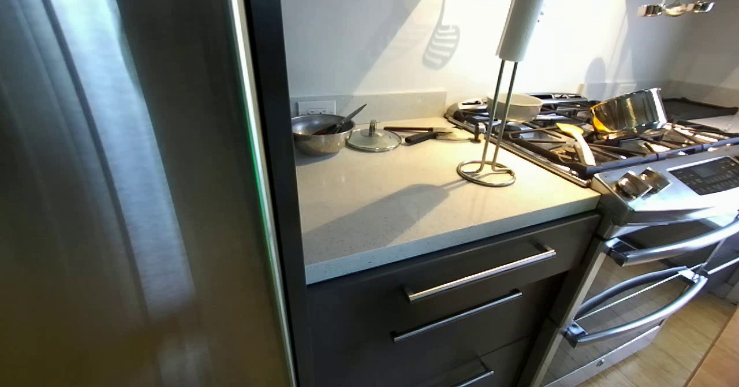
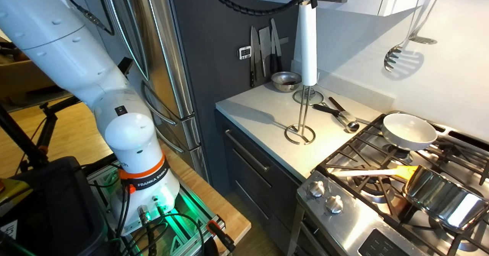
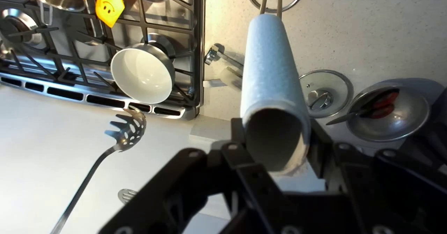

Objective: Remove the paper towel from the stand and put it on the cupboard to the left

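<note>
The paper towel is a slim white roll, upright and raised part way up the stand, in both exterior views [image 1: 524,20] [image 2: 308,49] and the wrist view [image 3: 270,63]. The stand [image 1: 506,110] [image 2: 306,107] [image 3: 265,0] rests with its base ring on the counter. Its two rods show below the roll and run up into it; the rods' top is hidden. My gripper [image 2: 308,0] [image 3: 277,136] is shut on the roll's top end, one finger on each side. The cupboard [image 1: 358,317] [image 2: 259,153] has dark drawers and a pale top under the stand.
On the cupboard top are a metal bowl [image 1: 323,141], a glass lid [image 1: 374,140] and utensils [image 2: 327,109]. The stove [image 2: 317,189] carries a white bowl [image 2: 408,132] and a steel pot [image 2: 443,200]. A steel fridge [image 1: 144,202] stands beside the cupboard. Ladles [image 2: 391,57] hang on the wall.
</note>
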You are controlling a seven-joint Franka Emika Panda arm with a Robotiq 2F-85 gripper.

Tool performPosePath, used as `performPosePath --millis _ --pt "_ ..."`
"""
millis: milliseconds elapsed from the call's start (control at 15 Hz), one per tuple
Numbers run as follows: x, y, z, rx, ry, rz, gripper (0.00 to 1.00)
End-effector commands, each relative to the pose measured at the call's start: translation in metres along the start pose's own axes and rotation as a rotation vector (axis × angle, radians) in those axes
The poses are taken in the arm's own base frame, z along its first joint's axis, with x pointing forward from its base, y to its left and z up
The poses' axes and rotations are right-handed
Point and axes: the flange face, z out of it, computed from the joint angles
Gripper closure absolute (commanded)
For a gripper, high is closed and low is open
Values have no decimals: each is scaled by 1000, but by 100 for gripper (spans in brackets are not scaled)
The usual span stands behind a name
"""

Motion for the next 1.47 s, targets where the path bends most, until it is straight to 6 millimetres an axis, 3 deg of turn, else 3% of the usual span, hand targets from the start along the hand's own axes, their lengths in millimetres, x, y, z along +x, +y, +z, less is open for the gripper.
performPosePath --millis 0,267,667,1000,1400 --pt "-8 -7 -33 -41 5 4 80" --pt "-12 -18 -59 -39 26 -16 80" --pt "-13 -40 -72 -5 44 -60 80" --pt "-16 -83 -28 129 -34 -113 80" --pt "-37 -146 81 216 -129 -218 80"
